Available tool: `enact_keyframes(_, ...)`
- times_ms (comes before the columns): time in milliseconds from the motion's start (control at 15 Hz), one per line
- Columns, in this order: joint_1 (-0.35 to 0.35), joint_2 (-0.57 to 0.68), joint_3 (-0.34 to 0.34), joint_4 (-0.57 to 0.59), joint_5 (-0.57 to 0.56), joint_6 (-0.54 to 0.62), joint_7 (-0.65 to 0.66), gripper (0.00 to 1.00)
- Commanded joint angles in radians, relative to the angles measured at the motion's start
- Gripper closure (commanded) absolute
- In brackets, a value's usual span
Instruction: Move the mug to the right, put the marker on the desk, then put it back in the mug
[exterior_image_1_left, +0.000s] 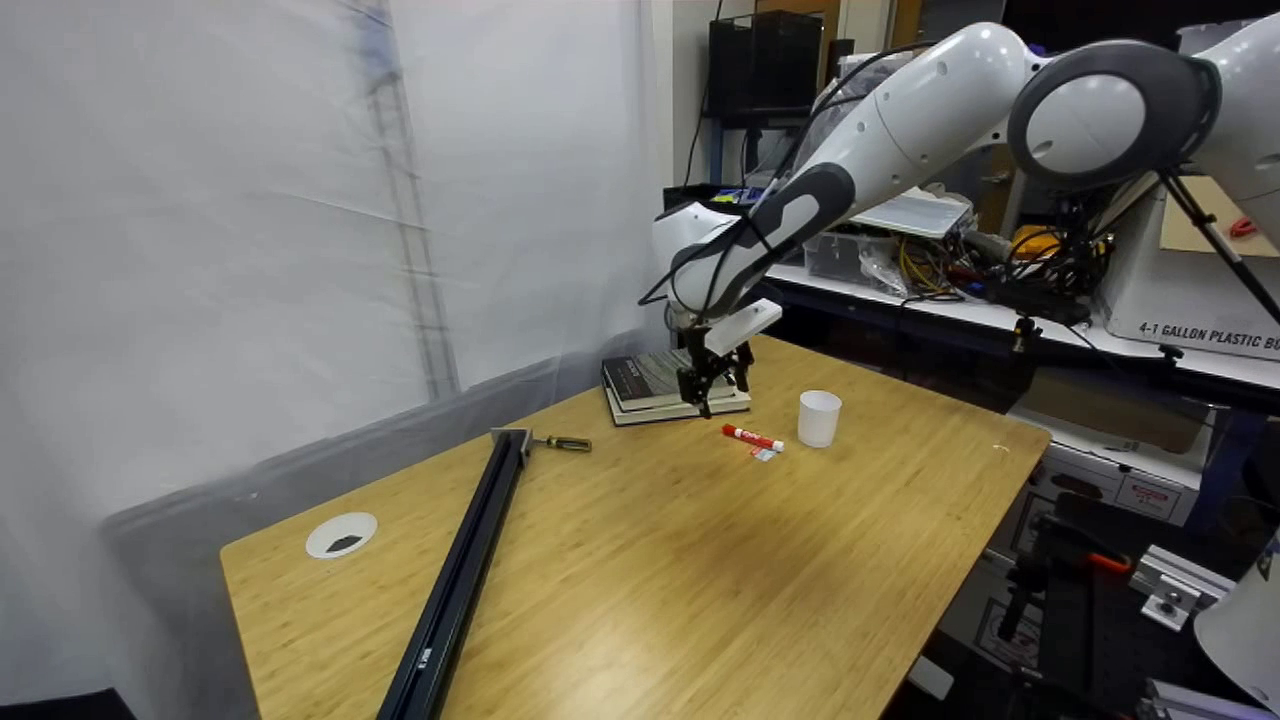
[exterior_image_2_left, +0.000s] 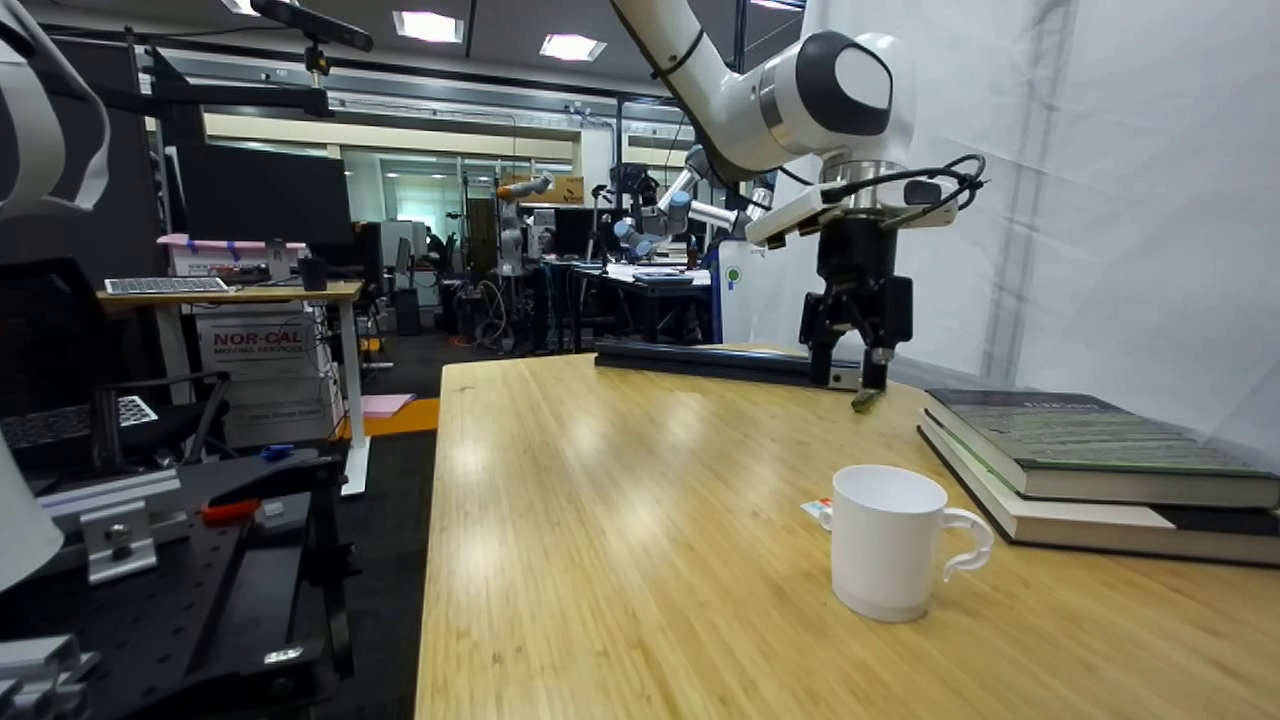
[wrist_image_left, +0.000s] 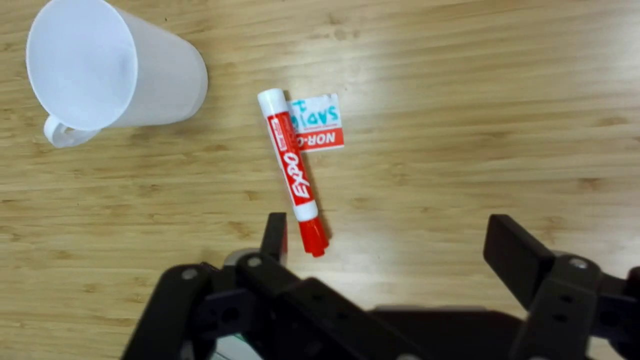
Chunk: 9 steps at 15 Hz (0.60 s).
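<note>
The red EXPO marker (wrist_image_left: 291, 165) lies on the desk (exterior_image_2_left: 600, 560) and covers part of a paper label (wrist_image_left: 324, 122) that says "NOR-". The white mug (wrist_image_left: 162, 77) stands upright near both. The pincer (wrist_image_left: 390, 231) is spread wide, with only air inside. There is room between the mug and the desk's edge

Upright white mug (exterior_image_2_left: 882, 545) near red marker (wrist_image_left: 293, 169), apparently capped, flat on desk (exterior_image_1_left: 740, 560)

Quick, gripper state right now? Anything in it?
Gripper: open, holding nothing; the marker lies on the desk.
</note>
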<state>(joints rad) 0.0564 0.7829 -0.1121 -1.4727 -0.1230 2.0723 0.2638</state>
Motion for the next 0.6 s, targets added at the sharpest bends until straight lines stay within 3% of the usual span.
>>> enact_keyframes(0, -0.012, -0.087, 0.001, -0.204, -0.030, 0.168, -0.052, 0.00)
enact_keyframes(533, -0.031, -0.088, 0.002, -0.333, -0.027, 0.341, -0.127, 0.00)
